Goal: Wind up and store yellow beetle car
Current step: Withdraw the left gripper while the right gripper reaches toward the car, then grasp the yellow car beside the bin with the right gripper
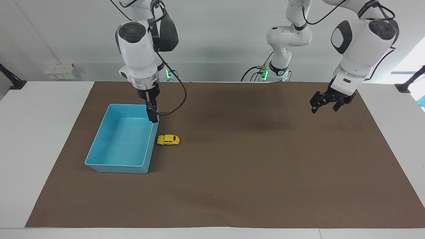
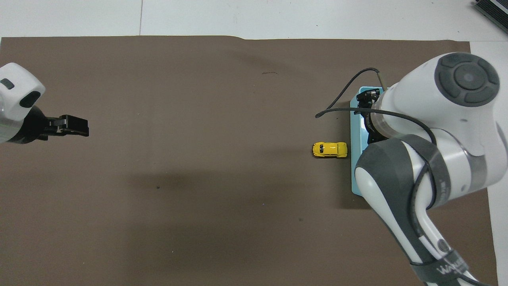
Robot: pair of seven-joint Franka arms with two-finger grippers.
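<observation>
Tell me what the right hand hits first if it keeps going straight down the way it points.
Probably the car, beside the bin: the right hand points down over it. Depth is uncertain.

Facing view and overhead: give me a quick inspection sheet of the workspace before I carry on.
Surface: brown mat on white table.
Job's things: yellow beetle car on the mat beside blue bin, outside it.
Clutter: nothing seen.
Grippers: right gripper raised over the car beside the bin; left gripper raised over the mat, empty, moving away.
Cables: black cable loops off the right wrist.
Surroundings: white wall; clamp mounts at table corners.
</observation>
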